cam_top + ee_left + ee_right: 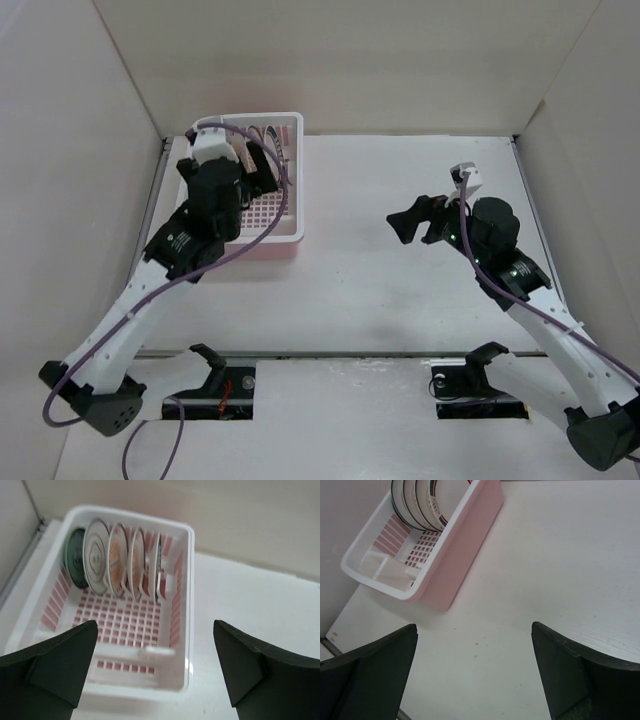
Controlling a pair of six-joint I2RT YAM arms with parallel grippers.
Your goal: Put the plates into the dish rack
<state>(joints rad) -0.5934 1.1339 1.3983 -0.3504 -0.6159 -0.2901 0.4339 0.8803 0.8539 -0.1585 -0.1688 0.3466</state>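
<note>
Your dish rack (297, 175) sits in the far left corner of the table (400, 300). Its long left side runs close along the left wall (70, 200) and its far end lies near the back wall (400, 70) — so the open sides are its right flank and its near end. All five plates (118, 557) stand on edge in the tines at the rack's far end, packed side by side. In the left wrist view the dark green plate (75, 557) is leftmost, then the ringed white one, the two orange sunburst ones and the green-rimmed one. The near half of the rack's slotted floor shows open. Your left gripper (155, 630) hangs above that near half, jaws spread wide and holding nothing. From above, its arm covers the rack's left side, and a purple cable (286, 195) arcs over the rack's near rim. Your right gripper (415, 222) hovers over the tabletop well to the right of the rack, jaws equally wide and empty — a broad stretch of white table lies between it and the rack's pink wall.
</note>
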